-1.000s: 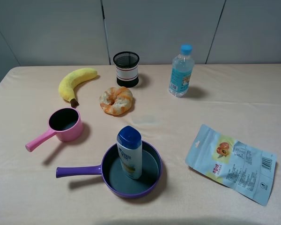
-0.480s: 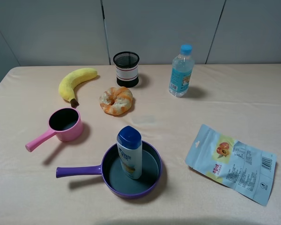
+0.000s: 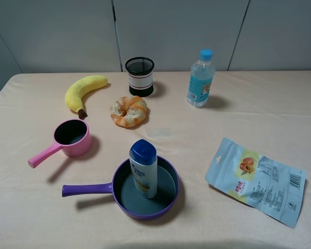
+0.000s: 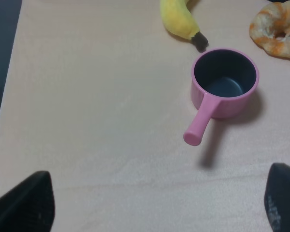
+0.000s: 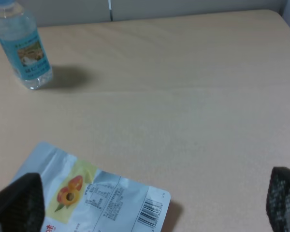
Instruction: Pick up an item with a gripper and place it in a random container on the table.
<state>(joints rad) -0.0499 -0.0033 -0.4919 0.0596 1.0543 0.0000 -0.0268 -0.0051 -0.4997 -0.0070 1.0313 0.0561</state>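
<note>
The white bottle point(image 3: 144, 168) with a dark blue cap stands upright inside the purple frying pan point(image 3: 167, 201), whose handle points left, near the front of the beige table point(image 3: 197, 129). Neither arm shows in the exterior high view. In the left wrist view, my left gripper point(image 4: 152, 212) is open and empty, its dark fingertips point(image 4: 24, 203) wide apart above bare table. In the right wrist view, my right gripper point(image 5: 150, 212) is open and empty, fingertips point(image 5: 285, 198) wide apart. Neither wrist view shows the bottle or the pan.
A pink saucepan point(image 3: 72, 137) point(image 4: 224, 82), a banana point(image 3: 83, 91) point(image 4: 181, 19) and a bread ring point(image 3: 128, 111) point(image 4: 278, 29) lie left of centre. A black mesh cup point(image 3: 140, 76) and a water bottle point(image 3: 200, 79) point(image 5: 21, 48) stand at the back. A snack pouch point(image 3: 256, 180) point(image 5: 92, 193) lies at the right.
</note>
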